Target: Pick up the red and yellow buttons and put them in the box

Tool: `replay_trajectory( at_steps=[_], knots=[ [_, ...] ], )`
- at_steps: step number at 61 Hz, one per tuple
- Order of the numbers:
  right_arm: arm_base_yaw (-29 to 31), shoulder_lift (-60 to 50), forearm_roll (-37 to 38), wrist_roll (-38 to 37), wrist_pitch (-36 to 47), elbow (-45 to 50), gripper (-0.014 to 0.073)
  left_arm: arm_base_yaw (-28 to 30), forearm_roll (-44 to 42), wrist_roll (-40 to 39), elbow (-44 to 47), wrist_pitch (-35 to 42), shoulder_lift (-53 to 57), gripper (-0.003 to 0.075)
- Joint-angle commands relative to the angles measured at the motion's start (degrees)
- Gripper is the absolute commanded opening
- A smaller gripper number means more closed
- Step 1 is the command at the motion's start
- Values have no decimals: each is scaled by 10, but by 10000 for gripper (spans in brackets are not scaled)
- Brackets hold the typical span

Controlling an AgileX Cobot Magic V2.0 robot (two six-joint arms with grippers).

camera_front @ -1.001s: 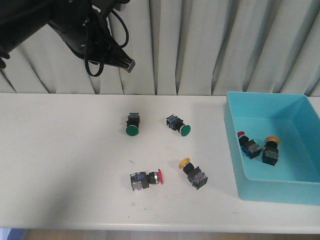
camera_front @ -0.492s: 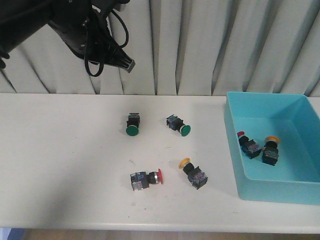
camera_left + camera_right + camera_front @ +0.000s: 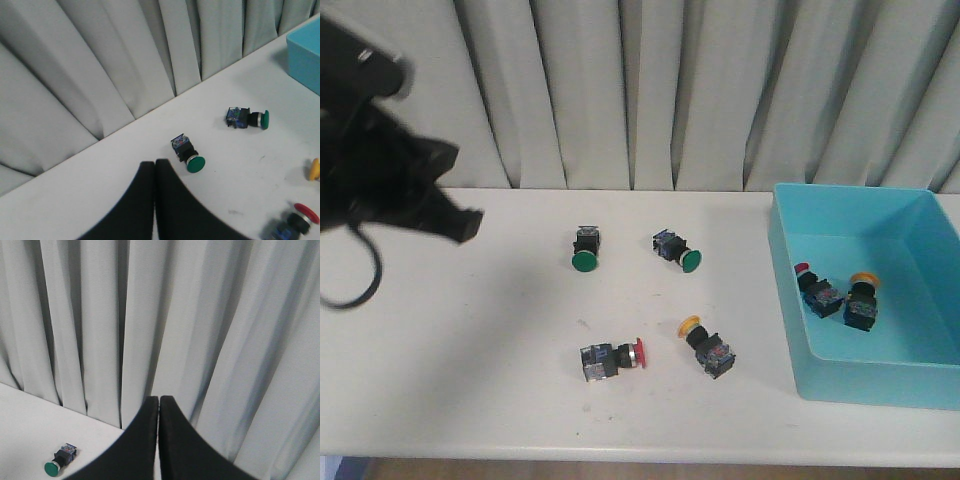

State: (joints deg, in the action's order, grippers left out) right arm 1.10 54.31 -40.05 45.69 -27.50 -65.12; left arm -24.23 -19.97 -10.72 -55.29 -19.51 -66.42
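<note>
We read this as withdrawal: left gripper (image 3: 155, 200) closed, empty, well left of the red button (image 3: 611, 359). Next, move farther away from it; right gripper (image 3: 159, 440) also closed.

No readable text, labels, brands or numbers anywhere: none on the push-button switches, the turquoise box (image 3: 865, 385), the table (image 3: 470, 340), the curtain or the arm. Switch bodies too small to tell.

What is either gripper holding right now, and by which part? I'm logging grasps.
Nothing. The left gripper and the right gripper both have their fingers pressed together with nothing between them.
</note>
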Motion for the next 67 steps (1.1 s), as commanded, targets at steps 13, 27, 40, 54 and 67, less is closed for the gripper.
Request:
replay_trajectory(
  at_steps=[13, 27, 40, 54, 67],
  knots=[
    [-1, -7, -12, 5, 36, -16, -8, 102, -8, -72, 350, 168, 295, -6],
    [-1, -7, -12, 5, 36, -16, -8, 174, -5, -72, 532, 214, 506, -6],
    [-1, -7, -12, 5, 36, -16, -8, 212, 26, -72, 596, 204, 615, -6],
    [-1, -7, -12, 5, 36, -16, -8, 224, 23, -67, 597, 187, 683, -6],
    [-1, -7, -12, 5, 36, -16, -8, 223, 60, -67, 597, 195, 681, -6]
  ],
)
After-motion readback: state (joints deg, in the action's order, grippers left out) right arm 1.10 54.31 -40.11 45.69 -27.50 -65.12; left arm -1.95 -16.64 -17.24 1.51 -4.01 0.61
